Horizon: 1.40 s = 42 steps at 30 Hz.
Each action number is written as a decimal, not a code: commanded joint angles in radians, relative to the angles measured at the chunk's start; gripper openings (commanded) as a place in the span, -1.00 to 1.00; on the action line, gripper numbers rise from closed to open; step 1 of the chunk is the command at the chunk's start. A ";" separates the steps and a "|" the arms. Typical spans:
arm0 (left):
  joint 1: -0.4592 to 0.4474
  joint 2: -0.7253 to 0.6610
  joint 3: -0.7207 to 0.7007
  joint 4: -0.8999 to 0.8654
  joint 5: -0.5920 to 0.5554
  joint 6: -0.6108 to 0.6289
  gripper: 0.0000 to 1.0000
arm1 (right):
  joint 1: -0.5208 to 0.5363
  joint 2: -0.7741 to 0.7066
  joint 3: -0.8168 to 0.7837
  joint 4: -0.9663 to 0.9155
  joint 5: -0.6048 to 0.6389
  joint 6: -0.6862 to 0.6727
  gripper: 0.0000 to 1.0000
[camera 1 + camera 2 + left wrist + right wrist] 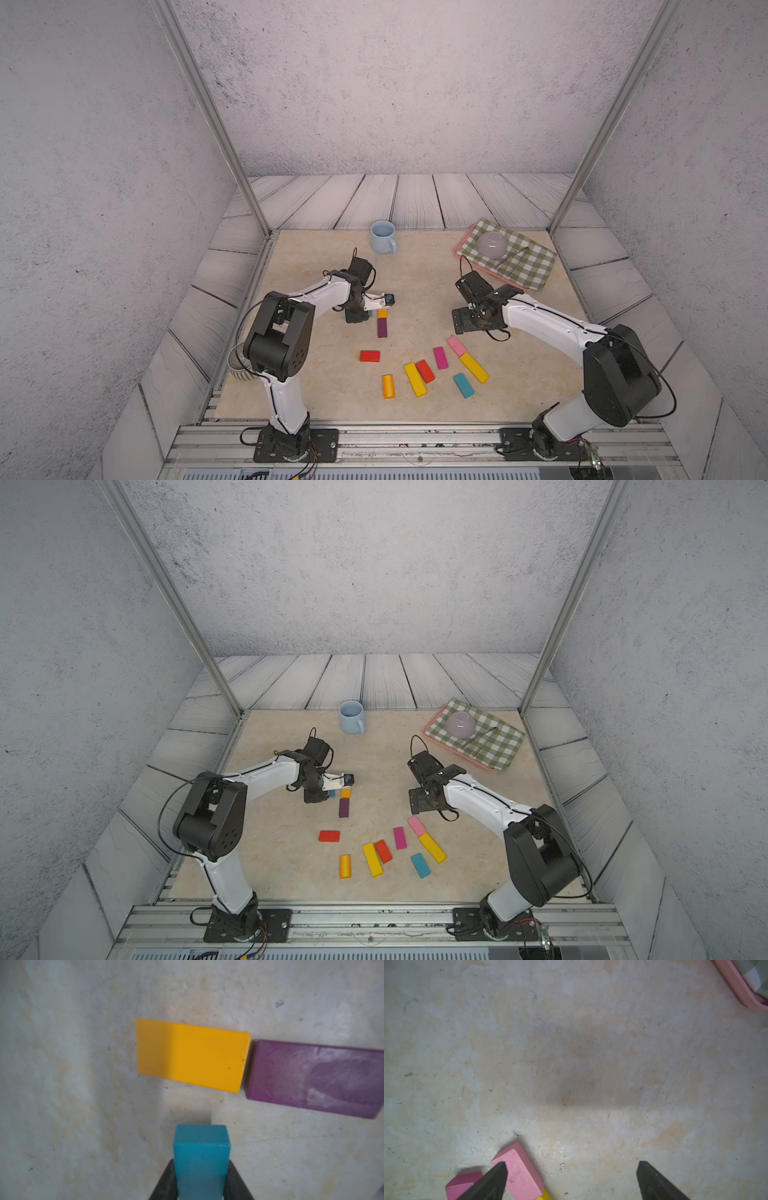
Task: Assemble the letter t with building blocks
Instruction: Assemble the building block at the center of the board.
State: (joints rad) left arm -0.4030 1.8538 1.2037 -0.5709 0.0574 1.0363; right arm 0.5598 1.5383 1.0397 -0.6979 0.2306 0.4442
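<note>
At the left gripper point(201, 1162): a tight pinch on a short teal rectangular block point(201, 1145), clamped across its two long sides, low over the beige stone-look counter point(83, 1105). Touching down or hovering? Impossible to tell.

Straight ahead of that block's free end, across a narrow strip of bare counter: a flat orange-yellow rectangular block point(191, 1055), lying broadside on. So, teal long axis square to the orange long axis, aimed at about its middle, no contact yet. Butted end to end against the orange one, a flat purple rectangular block point(311, 1078), both in one line, with the purple one nearer the robot's base in both top views.

Looks like a stem laid down and half a crossbar meant for its left side. Calls for a short push along the teal axis, then a release.

Further out, the right gripper point(572, 1165): spread wide, empty, hanging near a pale pink block point(517, 1172). Clearly the nearer arm for that side's scatter too: a magenta block point(440, 358) and a long yellow block point(473, 368).

Farthest back, a light-blue mug point(383, 237), out of play.
</note>
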 commanded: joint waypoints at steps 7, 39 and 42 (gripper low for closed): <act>0.003 -0.001 0.023 -0.067 0.105 0.043 -0.87 | 0.000 -0.009 0.016 -0.022 0.013 -0.004 0.97; -0.055 0.099 0.076 -0.055 -0.031 0.035 -0.86 | 0.000 -0.023 -0.004 -0.027 0.021 0.006 0.98; -0.059 0.097 0.076 -0.053 -0.025 0.033 -0.85 | -0.001 -0.023 -0.006 -0.027 0.021 0.008 0.98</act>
State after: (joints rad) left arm -0.4530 1.9259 1.2655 -0.6018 0.0257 1.0737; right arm 0.5598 1.5383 1.0386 -0.7033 0.2379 0.4446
